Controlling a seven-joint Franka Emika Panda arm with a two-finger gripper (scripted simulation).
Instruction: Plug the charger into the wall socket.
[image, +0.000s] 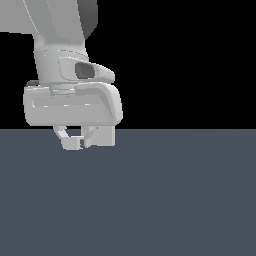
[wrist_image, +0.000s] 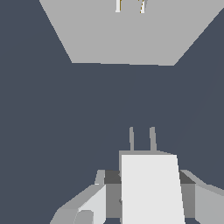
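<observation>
- Your arm (image: 55, 45) fills the upper part of the exterior view's left, a pale grey body coming down from the top edge to a broad wrist housing that hangs just above the dark grey-blue floor (image: 175, 200).
- The wall socket (wrist_image: 127, 39) shows in the wrist view: a flat, plain white-grey plate, cut off by the frame edge, with two tiny yellowish holes (wrist_image: 130, 6) side by side near its middle. It stands ahead of the charger with bare floor between them, so the two are apart.
- You can see the gripper (image: 81, 142) in the exterior view as two short fingers below the wrist housing, drawn in close together with only a narrow gap between them.
- The charger (wrist_image: 151, 186) is a small, plain white-grey rectangular block, its broad face bright and unmarked. In the wrist view it sits between the fingers (wrist_image: 87, 205), which press in from either side, so you have it clamped.
- In the exterior view the wall socket pokes out as a pale block at the gripper's side toward the exterior view's right, low over the floor; whether it touches the floor is hard to judge from this angle.
- Two thin grey prongs (wrist_image: 142, 139) stick out of the charger's far end, parallel and pointing toward the socket, roughly in line with its pair of holes.
</observation>
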